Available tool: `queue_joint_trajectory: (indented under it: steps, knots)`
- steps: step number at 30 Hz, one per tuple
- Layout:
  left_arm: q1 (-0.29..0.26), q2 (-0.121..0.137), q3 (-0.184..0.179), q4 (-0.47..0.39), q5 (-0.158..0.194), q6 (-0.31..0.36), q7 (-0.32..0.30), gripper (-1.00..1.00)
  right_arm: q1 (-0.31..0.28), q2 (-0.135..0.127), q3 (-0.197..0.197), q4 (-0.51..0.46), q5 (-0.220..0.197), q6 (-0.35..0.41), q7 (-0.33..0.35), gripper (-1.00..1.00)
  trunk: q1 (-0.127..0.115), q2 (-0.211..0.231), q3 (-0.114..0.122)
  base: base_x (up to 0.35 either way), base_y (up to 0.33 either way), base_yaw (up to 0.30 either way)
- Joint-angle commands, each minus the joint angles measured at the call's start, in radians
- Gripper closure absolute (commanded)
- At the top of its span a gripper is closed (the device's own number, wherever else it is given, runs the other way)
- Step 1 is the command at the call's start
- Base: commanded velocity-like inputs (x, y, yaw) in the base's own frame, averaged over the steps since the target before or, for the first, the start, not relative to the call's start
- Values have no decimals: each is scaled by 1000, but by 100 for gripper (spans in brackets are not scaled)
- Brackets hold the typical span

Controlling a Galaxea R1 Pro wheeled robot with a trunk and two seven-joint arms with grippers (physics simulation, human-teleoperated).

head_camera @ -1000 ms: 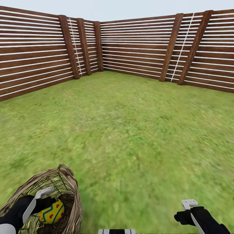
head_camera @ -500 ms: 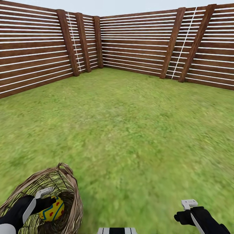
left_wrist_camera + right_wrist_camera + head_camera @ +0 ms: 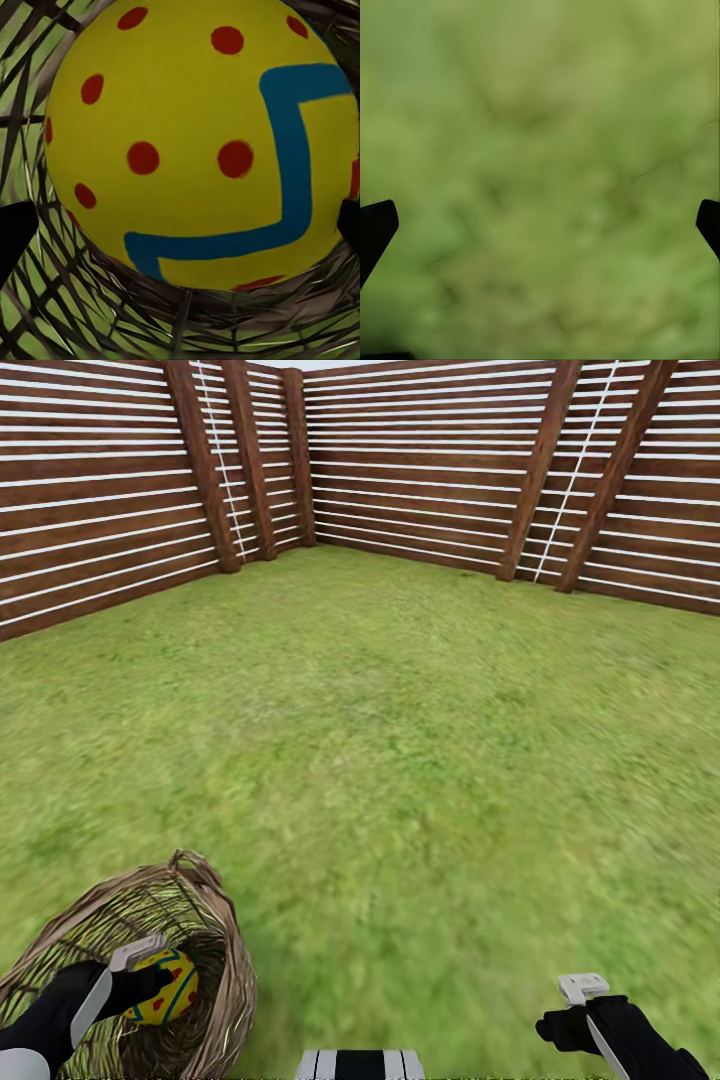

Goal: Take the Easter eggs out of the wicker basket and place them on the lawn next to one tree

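**Left arm at the egg in the basket; right arm idle**

The wicker basket (image 3: 215, 950) sat on the lawn (image 3: 420, 740) at the robot's left front. One Easter egg (image 3: 165, 986) was visible inside it, against the weave. The left gripper (image 3: 150, 972) reached into the basket with the egg between its fingers. In the left wrist view the egg (image 3: 199, 142) sat centred between two dark fingertips (image 3: 15, 240) at the frame edges, which appeared not to touch the shell, so the jaws were judged wide apart and not yet closed on it. This alignment probably served a grasp across the egg's width. Other eggs in the basket could not be made out.

The right gripper (image 3: 590, 1010) hung over bare grass well to the right of the basket, fingers spread wide in the right wrist view with nothing between them (image 3: 379, 229); likely parked clear of the left arm's work.

The grass was flat, mottled green. A dark slatted wooden fence (image 3: 420, 470) with leaning posts enclosed the lawn far beyond the basket.
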Motion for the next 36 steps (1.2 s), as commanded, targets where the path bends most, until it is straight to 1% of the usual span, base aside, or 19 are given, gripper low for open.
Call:
queue_joint_trajectory:
  steps: [1, 2, 17, 23, 25, 32, 33, 36]
  knots:
    - [0, 0, 4, -1, 2, 6, -3, -100, 0, 0, -4, -2, 9, 5, 7, -100, 0, -1, -5, 0, 0, 0]
    - [0, -1, 4, -1, 2, 6, -4, -100, 0, 0, -4, -2, 9, 5, 7, -100, 1, -1, -9, 0, 0, 0]
    - [0, -7, 4, -1, 3, 6, -4, -100, 0, 0, -5, -2, 9, 5, 7, -100, 1, -1, -9, 0, 0, 0]
    - [0, -24, 4, 0, 3, 5, -6, -100, 0, 0, -4, -2, 9, 5, 7, -100, 1, -1, -9, 57, 0, 0]
    - [0, -25, 4, 0, 3, 5, -5, -100, 0, 0, -4, -2, 9, 5, 7, -100, 1, -1, -9, 206, 0, 0]
    - [0, -25, 4, 0, 1, 5, 0, -100, 0, 1, -4, -2, 9, 5, 7, -100, 1, -1, -9, 14, 0, 0]
    - [0, -25, 4, 0, 1, 5, 0, 100, 0, 1, -4, -2, 9, 5, 7, -100, 1, -1, -9, 0, 0, 0]
    - [0, -25, 4, 0, 1, 6, 0, 100, 0, 1, -3, -2, 9, 5, 7, -100, 1, -1, -9, 0, 0, 0]
